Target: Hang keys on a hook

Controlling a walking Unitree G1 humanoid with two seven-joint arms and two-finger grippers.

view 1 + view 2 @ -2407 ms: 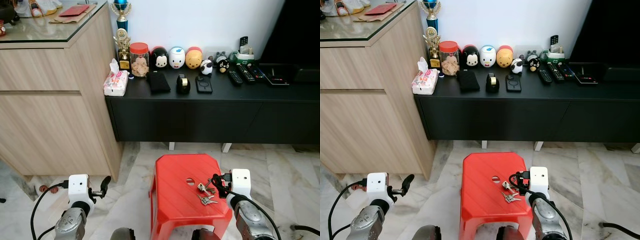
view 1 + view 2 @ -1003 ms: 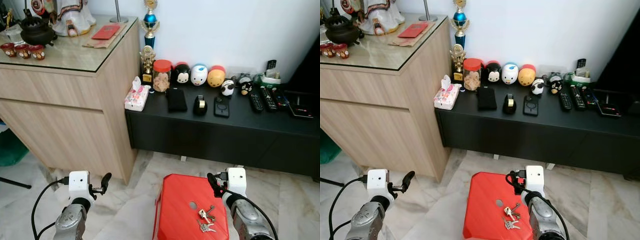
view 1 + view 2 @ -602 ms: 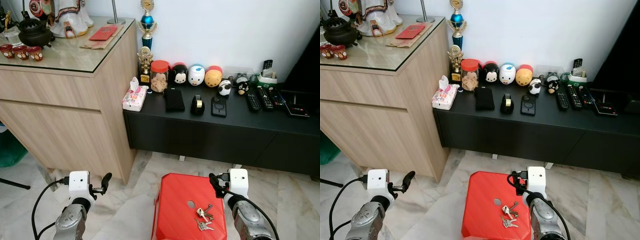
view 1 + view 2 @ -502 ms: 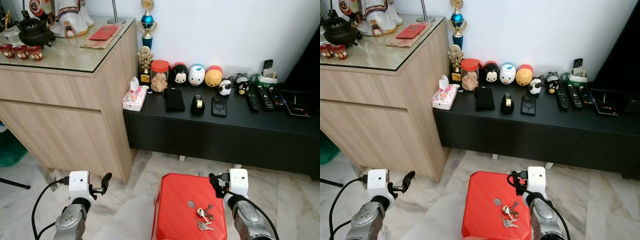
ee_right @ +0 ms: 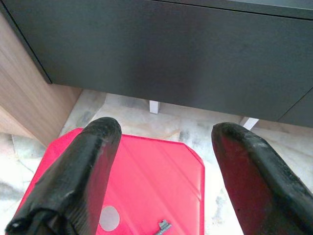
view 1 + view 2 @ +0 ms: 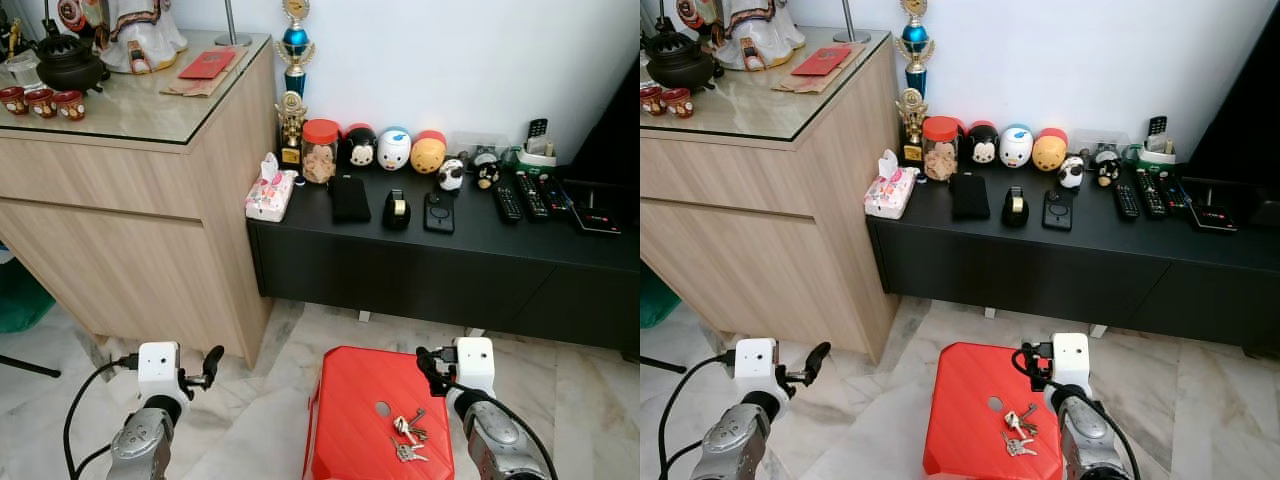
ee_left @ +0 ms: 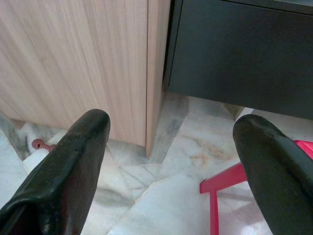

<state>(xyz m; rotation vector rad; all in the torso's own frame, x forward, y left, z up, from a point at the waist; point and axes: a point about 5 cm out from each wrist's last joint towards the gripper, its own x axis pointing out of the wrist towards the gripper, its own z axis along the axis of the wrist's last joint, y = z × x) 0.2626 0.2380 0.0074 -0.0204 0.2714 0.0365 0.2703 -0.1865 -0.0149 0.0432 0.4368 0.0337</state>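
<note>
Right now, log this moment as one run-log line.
stage: keys not picked up | bunch of metal keys: lying on red plastic stool | right gripper: open, above stool | left gripper: open, idle | hook: not seen

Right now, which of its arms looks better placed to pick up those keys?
Probably the right. The right claw hangs open at the red stool's edge, close to the keys; the left claw is off over the floor beside the wooden cabinet.

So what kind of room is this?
Most likely a living room in a home: a low black cabinet holding remote controls and toy figures, a wooden sideboard, and a marble-tile floor.
</note>
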